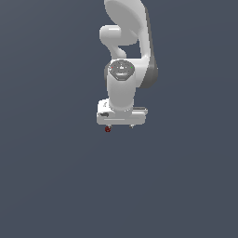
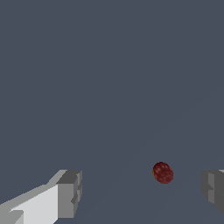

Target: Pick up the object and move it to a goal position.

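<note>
The object is a tiny dark red roundish blob (image 1: 108,129), lying on the grey floor just under the gripper's side toward the exterior view's left. In the wrist view the blob (image 2: 162,172) lies between the two fingers, much closer to one finger (image 2: 213,188) than to the other (image 2: 69,194), touching neither. My white gripper (image 1: 120,125) hangs low over the floor, pointing straight down, with its jaws wide apart and holding nothing. Only the very tips of the fingers show in the exterior view.
The white arm (image 1: 124,51) rises behind the gripper toward the top of the exterior view. The plain grey floor (image 1: 56,186) stretches all around with no other object in sight.
</note>
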Controlling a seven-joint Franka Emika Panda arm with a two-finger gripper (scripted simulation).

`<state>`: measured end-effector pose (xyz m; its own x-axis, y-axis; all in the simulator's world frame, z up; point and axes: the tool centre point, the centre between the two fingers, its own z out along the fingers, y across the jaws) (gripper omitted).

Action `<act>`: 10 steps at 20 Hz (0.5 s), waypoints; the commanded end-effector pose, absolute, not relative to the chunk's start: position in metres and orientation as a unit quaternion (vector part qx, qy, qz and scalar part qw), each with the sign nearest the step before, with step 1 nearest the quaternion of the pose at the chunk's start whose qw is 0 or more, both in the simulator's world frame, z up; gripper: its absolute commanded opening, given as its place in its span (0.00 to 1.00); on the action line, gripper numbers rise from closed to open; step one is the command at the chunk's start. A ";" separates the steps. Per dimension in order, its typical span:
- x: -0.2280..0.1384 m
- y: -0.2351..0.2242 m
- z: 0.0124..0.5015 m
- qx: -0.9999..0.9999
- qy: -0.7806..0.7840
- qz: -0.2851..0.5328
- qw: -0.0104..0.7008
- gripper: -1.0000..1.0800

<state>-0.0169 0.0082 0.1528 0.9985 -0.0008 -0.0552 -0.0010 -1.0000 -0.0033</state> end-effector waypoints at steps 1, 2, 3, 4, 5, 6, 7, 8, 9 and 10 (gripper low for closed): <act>-0.017 0.008 0.153 -1.000 0.000 0.028 0.002 0.96; -0.017 0.008 0.153 -1.000 0.001 0.027 0.002 0.96; -0.016 0.007 0.154 -1.000 0.003 0.026 0.002 0.96; -0.015 0.005 0.156 -1.000 0.006 0.024 0.003 0.96; -0.013 0.003 0.158 -1.000 0.011 0.021 0.004 0.96; -0.011 -0.001 0.161 -1.000 0.017 0.017 0.006 0.96; -0.009 -0.004 0.165 -1.000 0.023 0.013 0.007 0.96; -0.007 -0.007 0.168 -1.000 0.029 0.010 0.008 0.96; -0.006 -0.009 0.170 -0.999 0.032 0.008 0.009 0.96; -0.005 -0.011 0.171 -0.999 0.035 0.006 0.010 0.96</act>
